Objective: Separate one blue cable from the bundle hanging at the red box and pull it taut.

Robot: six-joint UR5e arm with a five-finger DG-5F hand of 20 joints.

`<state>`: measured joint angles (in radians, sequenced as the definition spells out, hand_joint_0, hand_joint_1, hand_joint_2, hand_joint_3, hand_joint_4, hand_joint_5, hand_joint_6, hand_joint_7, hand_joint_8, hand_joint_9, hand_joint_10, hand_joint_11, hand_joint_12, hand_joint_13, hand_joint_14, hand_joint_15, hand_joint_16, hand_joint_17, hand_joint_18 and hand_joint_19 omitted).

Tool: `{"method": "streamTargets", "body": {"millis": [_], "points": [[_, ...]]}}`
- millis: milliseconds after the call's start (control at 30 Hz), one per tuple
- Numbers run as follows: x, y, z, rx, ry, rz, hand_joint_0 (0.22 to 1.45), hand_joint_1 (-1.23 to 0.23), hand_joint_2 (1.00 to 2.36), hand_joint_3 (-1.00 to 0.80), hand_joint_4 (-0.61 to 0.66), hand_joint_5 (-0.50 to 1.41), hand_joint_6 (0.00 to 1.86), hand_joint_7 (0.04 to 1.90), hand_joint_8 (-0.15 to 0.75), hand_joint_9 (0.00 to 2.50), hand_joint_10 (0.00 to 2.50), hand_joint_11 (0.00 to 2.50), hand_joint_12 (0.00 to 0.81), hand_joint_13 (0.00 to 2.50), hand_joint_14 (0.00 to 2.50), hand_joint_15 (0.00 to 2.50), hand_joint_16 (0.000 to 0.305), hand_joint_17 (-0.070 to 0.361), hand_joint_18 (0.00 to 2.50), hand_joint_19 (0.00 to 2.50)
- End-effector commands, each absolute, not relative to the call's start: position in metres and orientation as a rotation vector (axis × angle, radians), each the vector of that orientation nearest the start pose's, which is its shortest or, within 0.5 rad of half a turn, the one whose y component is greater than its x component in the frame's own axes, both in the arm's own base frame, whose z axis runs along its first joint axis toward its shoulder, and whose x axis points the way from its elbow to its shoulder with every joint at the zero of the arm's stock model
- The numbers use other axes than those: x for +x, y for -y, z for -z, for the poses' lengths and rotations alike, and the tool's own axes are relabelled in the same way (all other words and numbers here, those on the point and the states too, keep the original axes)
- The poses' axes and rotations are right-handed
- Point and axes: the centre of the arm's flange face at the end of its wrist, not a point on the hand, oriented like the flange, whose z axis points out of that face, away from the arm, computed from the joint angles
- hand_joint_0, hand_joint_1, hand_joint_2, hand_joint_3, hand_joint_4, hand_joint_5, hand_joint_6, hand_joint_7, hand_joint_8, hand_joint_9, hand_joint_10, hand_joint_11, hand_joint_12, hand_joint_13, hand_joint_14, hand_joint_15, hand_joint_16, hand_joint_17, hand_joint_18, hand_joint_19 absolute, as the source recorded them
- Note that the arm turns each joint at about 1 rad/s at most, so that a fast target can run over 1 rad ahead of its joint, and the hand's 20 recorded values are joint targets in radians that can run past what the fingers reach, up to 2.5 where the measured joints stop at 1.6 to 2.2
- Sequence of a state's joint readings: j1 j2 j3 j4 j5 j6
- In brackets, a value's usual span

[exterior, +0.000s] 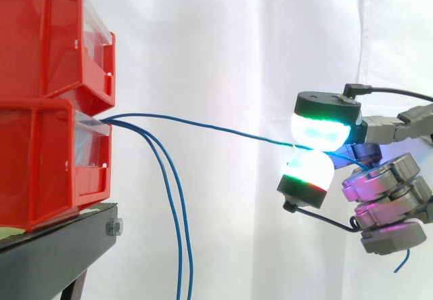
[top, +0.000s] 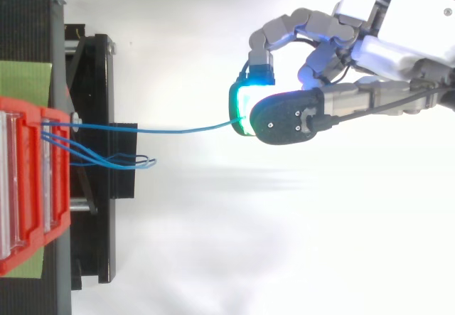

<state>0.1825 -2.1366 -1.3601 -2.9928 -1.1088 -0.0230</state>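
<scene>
One thin blue cable (exterior: 210, 125) runs from the front of the lower red box (exterior: 47, 158) across open air to my hand (exterior: 389, 191). It is almost straight, with a slight sag. My hand is shut on it: two glowing fingertips (exterior: 320, 129) pinch it between them, well to the right of the boxes. The cable's free end (exterior: 402, 262) dangles below my hand. Two other blue cables (exterior: 177, 232) hang down from the same box in long loops. From above, the pinched cable (top: 163, 128) stretches from the box (top: 28, 180) to my hand (top: 334, 105).
A second red box (exterior: 54, 36) is stacked on the lower one. Both rest on a black stand (exterior: 61, 246) at the left. A white curtain (exterior: 237, 43) fills the background.
</scene>
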Motion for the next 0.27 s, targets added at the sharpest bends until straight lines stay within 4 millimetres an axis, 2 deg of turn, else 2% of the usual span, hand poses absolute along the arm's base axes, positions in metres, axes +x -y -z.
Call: {"method": "streamTargets", "body": {"millis": [0, 233], "points": [[0.6836, 0.0545, -0.2687, 1.403, -1.181, -0.839, 0.78, -0.71, 1.02, -0.26, -0.13, -0.23, 0.94, 1.27, 0.257, 1.12, 1.2, 1.56, 0.319, 1.01, 1.87, 1.44, 0.035, 0.079, 1.13, 1.63], [0.6839, 0.0544, -0.2693, 1.403, -1.18, -0.84, 0.78, -0.71, 1.02, -0.26, -0.13, -0.23, 0.94, 1.27, 0.258, 1.12, 1.21, 1.56, 0.312, 1.01, 1.87, 1.44, 0.036, 0.08, 1.13, 1.63]]}}
